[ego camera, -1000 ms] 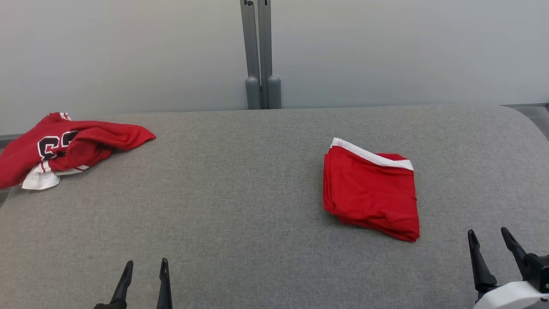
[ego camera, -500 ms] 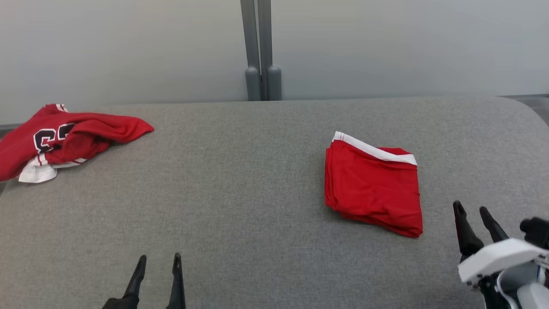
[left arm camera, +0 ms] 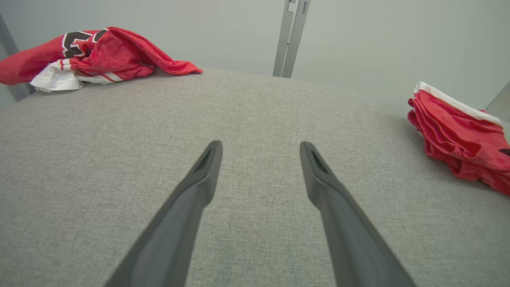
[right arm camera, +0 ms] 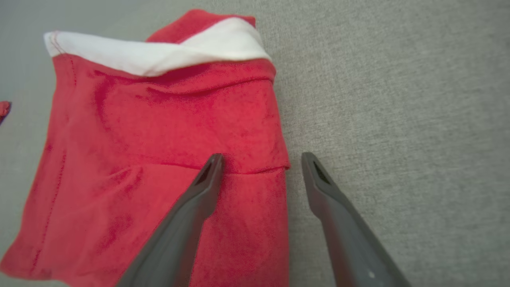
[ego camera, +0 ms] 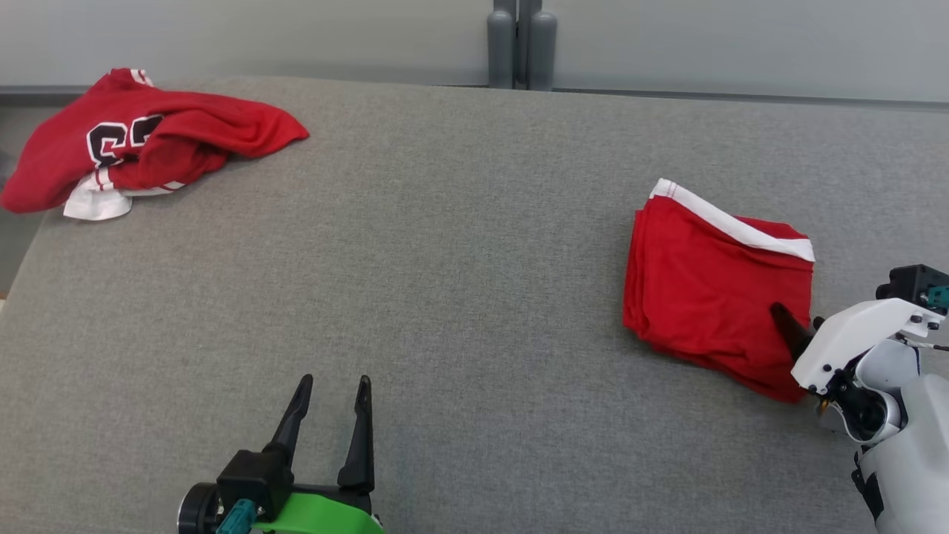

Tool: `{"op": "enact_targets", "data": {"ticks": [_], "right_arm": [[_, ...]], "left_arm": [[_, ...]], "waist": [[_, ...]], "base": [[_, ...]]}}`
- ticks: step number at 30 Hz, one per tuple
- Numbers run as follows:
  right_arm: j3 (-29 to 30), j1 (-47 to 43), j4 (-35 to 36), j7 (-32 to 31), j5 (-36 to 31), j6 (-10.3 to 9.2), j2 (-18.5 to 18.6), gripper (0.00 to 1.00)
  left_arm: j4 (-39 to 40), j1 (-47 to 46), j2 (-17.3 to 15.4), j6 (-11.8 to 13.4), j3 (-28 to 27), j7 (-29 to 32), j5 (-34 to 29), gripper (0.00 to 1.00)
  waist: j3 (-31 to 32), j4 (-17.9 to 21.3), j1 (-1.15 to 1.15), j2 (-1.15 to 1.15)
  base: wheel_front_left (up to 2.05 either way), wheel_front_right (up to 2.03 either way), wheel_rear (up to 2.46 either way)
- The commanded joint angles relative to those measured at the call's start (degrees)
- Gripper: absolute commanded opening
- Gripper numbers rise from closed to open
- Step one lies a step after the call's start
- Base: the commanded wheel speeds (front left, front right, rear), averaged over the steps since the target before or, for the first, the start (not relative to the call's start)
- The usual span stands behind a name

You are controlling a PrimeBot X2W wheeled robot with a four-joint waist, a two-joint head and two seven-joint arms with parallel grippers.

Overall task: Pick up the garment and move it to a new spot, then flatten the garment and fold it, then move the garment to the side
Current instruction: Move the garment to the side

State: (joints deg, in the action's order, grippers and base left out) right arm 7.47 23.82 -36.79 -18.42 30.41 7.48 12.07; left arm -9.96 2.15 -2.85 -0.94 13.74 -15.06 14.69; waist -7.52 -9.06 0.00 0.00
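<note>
Two red garments lie on the grey fabric-covered table (ego camera: 460, 259), well apart from each other. The folded garment (ego camera: 715, 297) sits at the right side, a neat stacked packet with a white band (ego camera: 734, 222) along its far edge. The crumpled jersey (ego camera: 148, 141) is heaped at the far left corner, showing dark numerals outlined in white and some white trim.

The right gripper (right arm camera: 261, 156) is at the near right corner of the folded garment with its fingers spread apart and the garment's right edge between them. In the right wrist view one finger (right arm camera: 191, 207) lies over the red cloth while the other is over bare grey fabric just beside the garment's right edge. Whether the tips touch the cloth or the table cannot be told.

The left gripper (ego camera: 334, 380) hovers over the near middle of the table, its two dark fingers parted and empty, pointing toward the far side, well away from both garments.

A pair of grey posts (ego camera: 521, 44) stands against the pale wall beyond the far edge.
</note>
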Motion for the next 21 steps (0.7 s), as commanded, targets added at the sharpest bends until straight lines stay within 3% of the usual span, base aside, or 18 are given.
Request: {"op": "enact_targets", "data": {"ticks": [1,4,5,6,13,16,21], "right_arm": [[0.3,1.2,-1.4,-0.4,-1.2,0.02,0.0,1.0],[0.6,2.3,-4.0,-1.5,-1.3,0.02,-1.1,1.0],[0.6,2.4,-4.3,-1.7,-0.9,0.02,-1.6,0.41],[0.3,2.6,-4.3,-1.8,-0.4,0.03,-2.0,0.0],[-1.0,5.9,-1.3,-1.5,2.9,0.02,-1.7,0.0],[-1.1,7.1,-0.5,-1.8,2.6,0.0,0.4,0.0],[0.7,9.6,-0.9,-1.2,-0.5,0.02,5.4,0.0]], "left_arm": [[-0.1,-1.2,-0.1,0.1,0.3,-0.2,0.4,1.0],[0.2,-1.8,-0.1,0.6,0.2,-0.2,0.8,1.0],[0.3,-1.8,-0.1,0.8,0.0,-0.2,0.9,1.0],[0.5,-1.7,-0.1,1.0,-0.4,-0.2,0.9,1.0],[1.6,-0.8,-0.1,0.3,-2.7,-0.2,-1.2,1.0],[1.7,-3.0,-0.1,-1.2,-3.5,-0.2,-3.5,1.0],[1.7,-7.9,-0.1,-3.6,-3.3,-0.2,-6.7,1.0]], "waist": [[-3.3,-3.5,0.0,0.0],[-3.4,-3.6,0.0,0.0],[-3.5,-3.3,0.0,0.0],[-3.5,-2.7,0.0,0.0],[-5.8,6.8,0.0,0.0],[-8.7,11.8,0.0,0.0],[-14.7,15.4,0.0,0.0]], "base": [[0.0,0.0,0.0],[0.0,0.0,0.0],[0.0,0.0,0.0],[0.0,0.0,0.0],[0.0,0.0,0.0],[0.0,0.0,0.0],[0.0,0.0,0.0]]}}
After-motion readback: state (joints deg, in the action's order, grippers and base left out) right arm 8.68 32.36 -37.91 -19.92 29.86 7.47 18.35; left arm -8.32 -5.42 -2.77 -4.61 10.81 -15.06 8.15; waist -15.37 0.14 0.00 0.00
